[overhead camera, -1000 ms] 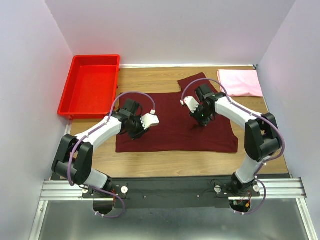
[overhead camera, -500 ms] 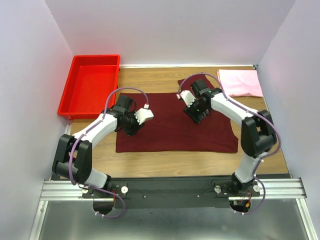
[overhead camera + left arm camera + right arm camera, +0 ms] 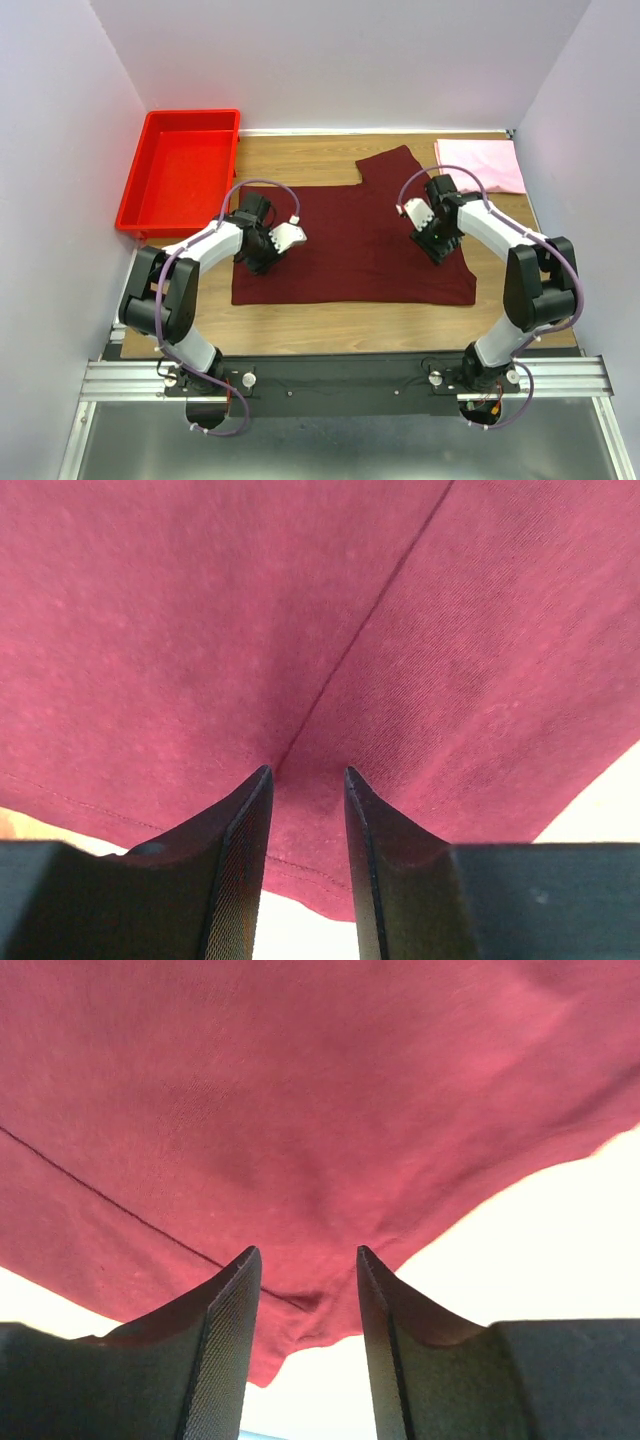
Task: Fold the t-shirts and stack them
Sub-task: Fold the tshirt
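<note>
The dark maroon t-shirt [image 3: 350,245] lies spread flat on the wooden table, one sleeve [image 3: 392,165] pointing to the back. The light pink t-shirt [image 3: 480,165] lies folded at the back right corner. My left gripper [image 3: 258,260] is low over the maroon shirt's left part. In the left wrist view its jaws [image 3: 307,770] stand a little apart, tips on the cloth [image 3: 300,610] by a seam near the hem. My right gripper [image 3: 440,248] is low over the shirt's right part. In the right wrist view it [image 3: 308,1250] is open over the cloth's edge [image 3: 300,1110].
A bright red plastic bin [image 3: 180,170] stands at the back left, its near corner close to my left arm. Lilac walls close in the table on three sides. Bare wood [image 3: 350,320] shows in front of the shirt.
My right gripper has moved right and nearer, from the shirt's back middle to its right edge, uncovering the sleeve. My left gripper has shifted slightly left and lowered onto the cloth.
</note>
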`<state>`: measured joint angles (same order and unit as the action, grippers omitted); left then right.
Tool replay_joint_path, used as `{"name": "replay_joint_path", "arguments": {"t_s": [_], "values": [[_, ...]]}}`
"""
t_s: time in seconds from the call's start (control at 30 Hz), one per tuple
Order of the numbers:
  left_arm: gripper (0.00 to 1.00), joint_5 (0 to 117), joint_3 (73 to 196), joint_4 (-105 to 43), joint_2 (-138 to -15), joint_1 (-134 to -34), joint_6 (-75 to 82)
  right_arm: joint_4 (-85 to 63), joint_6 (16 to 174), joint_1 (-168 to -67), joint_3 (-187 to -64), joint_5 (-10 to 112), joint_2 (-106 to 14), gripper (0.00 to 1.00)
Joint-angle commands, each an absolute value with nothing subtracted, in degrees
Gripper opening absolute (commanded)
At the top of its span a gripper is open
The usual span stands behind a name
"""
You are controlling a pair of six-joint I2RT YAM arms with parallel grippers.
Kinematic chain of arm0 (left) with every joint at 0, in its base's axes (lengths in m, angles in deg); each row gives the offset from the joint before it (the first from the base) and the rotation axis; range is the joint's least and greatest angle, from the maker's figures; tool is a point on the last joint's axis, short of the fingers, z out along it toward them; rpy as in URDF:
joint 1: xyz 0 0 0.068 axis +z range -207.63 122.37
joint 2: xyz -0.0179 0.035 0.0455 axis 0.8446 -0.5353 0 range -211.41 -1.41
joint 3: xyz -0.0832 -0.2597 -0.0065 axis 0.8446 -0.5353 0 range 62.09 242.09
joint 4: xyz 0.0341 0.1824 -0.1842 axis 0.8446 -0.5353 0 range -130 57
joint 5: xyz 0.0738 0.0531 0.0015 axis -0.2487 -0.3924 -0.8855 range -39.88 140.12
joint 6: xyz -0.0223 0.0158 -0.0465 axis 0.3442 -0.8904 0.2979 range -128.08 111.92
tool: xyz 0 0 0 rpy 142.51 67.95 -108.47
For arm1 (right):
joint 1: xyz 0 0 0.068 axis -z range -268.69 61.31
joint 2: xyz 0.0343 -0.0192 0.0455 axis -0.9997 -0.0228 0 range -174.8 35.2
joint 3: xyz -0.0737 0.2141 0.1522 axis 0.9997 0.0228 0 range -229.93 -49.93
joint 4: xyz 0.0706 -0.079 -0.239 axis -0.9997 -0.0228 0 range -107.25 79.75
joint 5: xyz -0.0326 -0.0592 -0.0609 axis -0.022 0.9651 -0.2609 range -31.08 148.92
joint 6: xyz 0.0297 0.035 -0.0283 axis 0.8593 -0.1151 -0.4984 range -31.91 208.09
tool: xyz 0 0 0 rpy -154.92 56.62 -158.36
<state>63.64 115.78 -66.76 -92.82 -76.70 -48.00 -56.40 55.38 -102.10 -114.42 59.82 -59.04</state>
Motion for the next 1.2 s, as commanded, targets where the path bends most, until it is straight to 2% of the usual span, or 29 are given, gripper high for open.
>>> {"name": "replay_joint_path", "arguments": {"t_s": [0.0,0.37,0.53,0.8,1.17], "values": [[0.41,58.7,113.9,-69.6,-93.7,-76.3,-50.6,-57.7,52.3,-102.2,-111.5,60.6,-60.9,0.49],[0.36,52.7,106.9,-78.3,-90.1,-77.8,-56.8,-62.2,48.0,-102.7,-105.1,59.5,-58.8,0.47],[0.37,58.0,110.7,-83.0,-87.5,-77.8,-58.4,-68.9,47.0,-102.9,-104.7,54.9,-55.3,0.46],[0.38,60.4,120.1,-77.6,-91.8,-77.2,-52.7,-66.9,51.6,-102.9,-110.6,54.0,-58.1,0.45],[0.38,58.2,119.7,-71.1,-99.8,-77.1,-49.5,-62.1,50.7,-102.9,-101.4,63.3,-60.9,0.40]]}}
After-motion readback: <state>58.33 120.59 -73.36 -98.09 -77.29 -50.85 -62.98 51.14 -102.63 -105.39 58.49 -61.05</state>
